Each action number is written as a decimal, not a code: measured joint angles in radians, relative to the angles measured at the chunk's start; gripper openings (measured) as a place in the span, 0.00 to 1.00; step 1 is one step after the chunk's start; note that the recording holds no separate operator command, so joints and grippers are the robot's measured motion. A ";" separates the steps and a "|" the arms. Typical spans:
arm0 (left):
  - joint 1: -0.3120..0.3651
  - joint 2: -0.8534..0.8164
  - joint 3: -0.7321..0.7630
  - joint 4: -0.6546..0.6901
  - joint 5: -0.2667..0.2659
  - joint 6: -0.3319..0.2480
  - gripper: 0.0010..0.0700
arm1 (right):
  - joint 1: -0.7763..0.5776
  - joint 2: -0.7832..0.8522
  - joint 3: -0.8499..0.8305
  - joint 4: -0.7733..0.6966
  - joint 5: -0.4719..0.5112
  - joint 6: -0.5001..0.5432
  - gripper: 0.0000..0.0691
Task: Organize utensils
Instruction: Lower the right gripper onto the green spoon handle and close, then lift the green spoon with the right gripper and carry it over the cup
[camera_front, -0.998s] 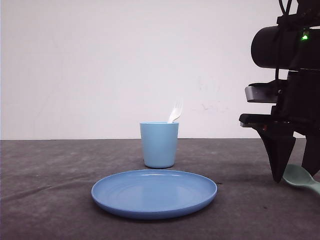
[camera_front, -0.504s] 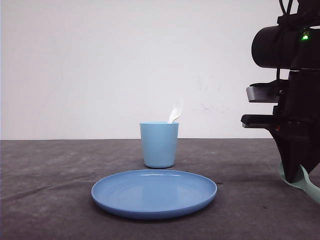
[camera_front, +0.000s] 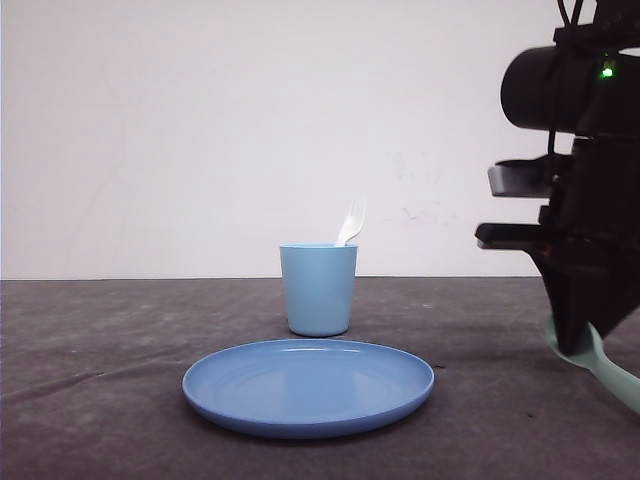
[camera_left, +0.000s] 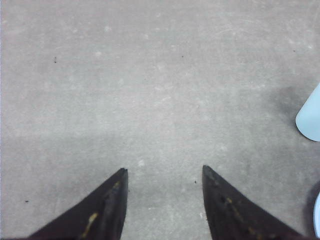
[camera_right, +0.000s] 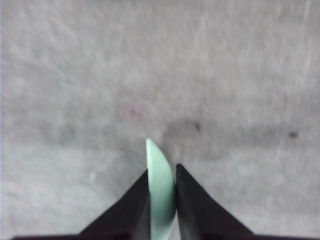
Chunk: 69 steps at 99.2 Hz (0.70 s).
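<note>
R claw (camera_right: 162, 190) pinched tight on mint spoon (camera_right: 160, 185) — L claw (camera_left: 162, 172) spread wide, holding nothing, above table (camera_left: 150, 75)

A plain white wall (camera_front: 200, 130) stands behind the tabletop (camera_front: 90, 400) and rises out of the front view. It is bare but for a few faint scuff marks (camera_front: 415, 205) a little above where wall and tabletop meet. The tabletop is a dark grey, matte surface with small pale specks and dark flecks in the left wrist view. Light is soft and even, leaving dim shadows on the tabletop.
</note>
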<state>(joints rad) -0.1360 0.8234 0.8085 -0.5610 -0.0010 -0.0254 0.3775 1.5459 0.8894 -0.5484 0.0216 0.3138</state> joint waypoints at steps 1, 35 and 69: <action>0.000 0.000 0.000 0.000 0.000 0.000 0.39 | 0.002 -0.002 0.000 0.002 0.000 0.000 0.07; 0.000 0.000 0.000 0.003 0.000 0.000 0.39 | 0.050 -0.116 0.000 0.177 -0.073 -0.058 0.07; 0.000 0.000 0.000 0.006 0.000 0.000 0.39 | 0.119 -0.138 0.086 0.410 -0.104 -0.135 0.07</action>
<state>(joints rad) -0.1360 0.8234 0.8085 -0.5552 -0.0010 -0.0254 0.4965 1.4078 0.9756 -0.1383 -0.0826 0.1791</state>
